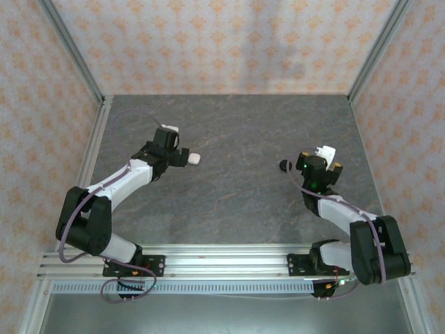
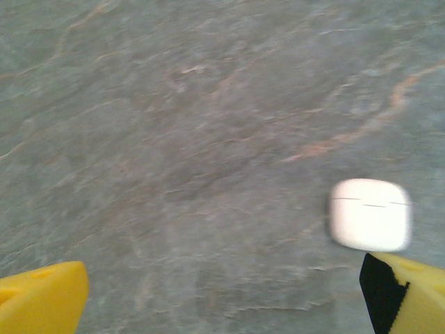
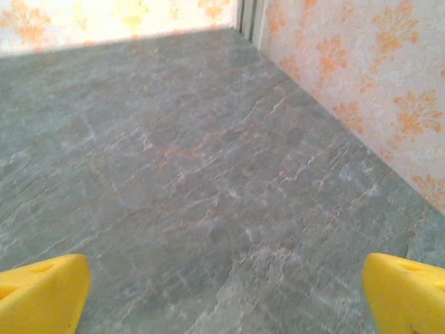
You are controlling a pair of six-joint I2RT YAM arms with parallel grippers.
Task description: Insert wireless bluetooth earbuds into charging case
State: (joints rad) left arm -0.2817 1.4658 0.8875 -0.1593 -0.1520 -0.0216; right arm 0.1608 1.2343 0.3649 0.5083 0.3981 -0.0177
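Earbuds' white charging case (image 2: pixel 370 214) lies flat on the grey tabletop (image 2: pixel 208 139). It sits just beside the right-hand finger (image 2: pixel 421 296) of the left tool (image 2: pixel 222 299), not between the fingers. A thin seam crosses it and the lid looks shut, so I cannot tell whether any buds sit inside. The left tool is spread wide and holds nothing. The right tool (image 3: pixel 222 296) is likewise spread wide, over bare stone near the side wall (image 3: pixel 361 90). From above, a small dark item (image 1: pixel 284 165) lies just beside the right tool, too small to call bud or case. To grasp well, I judge the left tool should shift sideways until the case is centred, then come down square and close gently. A smooth, rounded shell pinched off-centre would likely skid away.
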